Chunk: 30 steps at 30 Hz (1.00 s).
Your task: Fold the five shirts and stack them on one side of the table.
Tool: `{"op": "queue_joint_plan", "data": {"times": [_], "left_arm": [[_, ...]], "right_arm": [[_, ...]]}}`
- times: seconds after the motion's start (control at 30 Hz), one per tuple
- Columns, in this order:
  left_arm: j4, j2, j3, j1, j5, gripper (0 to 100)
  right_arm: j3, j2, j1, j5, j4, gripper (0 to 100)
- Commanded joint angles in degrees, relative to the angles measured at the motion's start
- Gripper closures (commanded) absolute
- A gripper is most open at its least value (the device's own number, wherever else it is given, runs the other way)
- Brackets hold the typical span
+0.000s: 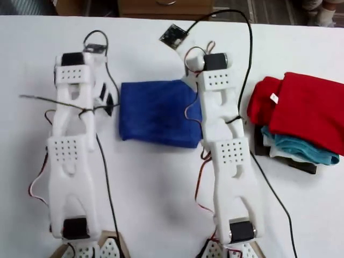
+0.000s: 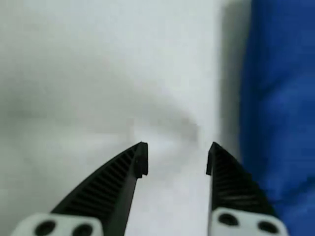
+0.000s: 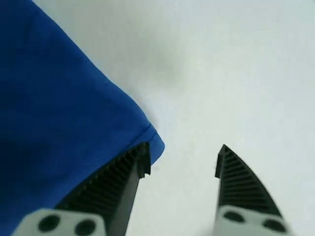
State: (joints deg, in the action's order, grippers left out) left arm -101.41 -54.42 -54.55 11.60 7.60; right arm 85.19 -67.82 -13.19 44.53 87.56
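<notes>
A folded blue shirt (image 1: 158, 113) lies on the white table (image 1: 156, 193) between the two arms. My left gripper (image 2: 176, 160) hovers open over bare table just beside the blue shirt (image 2: 283, 98), touching nothing. My right gripper (image 3: 182, 161) is open at a corner of the blue shirt (image 3: 59, 113), one fingertip (image 3: 142, 160) over the cloth edge and the other over bare table. A stack of folded shirts (image 1: 301, 121), red on top with teal, white and dark ones below, rests at the right side.
The small dark circuit board (image 1: 173, 35) near the table's far edge is the wrist camera on my right arm, with black cables (image 1: 244, 59) running across the surface. Bare table stretches in front of the blue shirt and at the left side.
</notes>
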Motion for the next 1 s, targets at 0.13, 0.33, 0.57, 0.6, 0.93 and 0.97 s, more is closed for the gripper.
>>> {"op": "queue_joint_plan", "data": {"times": [0.13,0.33,0.57,0.6,0.93,0.97], "left_arm": [[-0.88,28.13,26.07,-5.54,-0.26,77],[1.76,32.7,32.04,-8.79,-0.53,77],[6.68,32.62,36.88,-14.68,-2.46,77],[8.18,32.62,38.02,-14.86,-2.64,77],[14.51,33.23,44.88,-12.4,-2.37,77],[14.24,33.23,44.26,-12.4,-2.29,77]], "right_arm": [[-6.07,2.15,-0.84,4.31,-4.53,76.9],[-12.48,2.15,-0.92,8.88,-7.87,76.9],[-15.3,2.15,-0.92,11.96,-10.42,76.9],[-15.3,2.15,-1.01,12.4,-10.42,76.9],[-15.3,2.15,-0.66,12.57,-10.07,76.9],[-15.3,2.15,-0.66,12.57,-10.07,76.9]]}}
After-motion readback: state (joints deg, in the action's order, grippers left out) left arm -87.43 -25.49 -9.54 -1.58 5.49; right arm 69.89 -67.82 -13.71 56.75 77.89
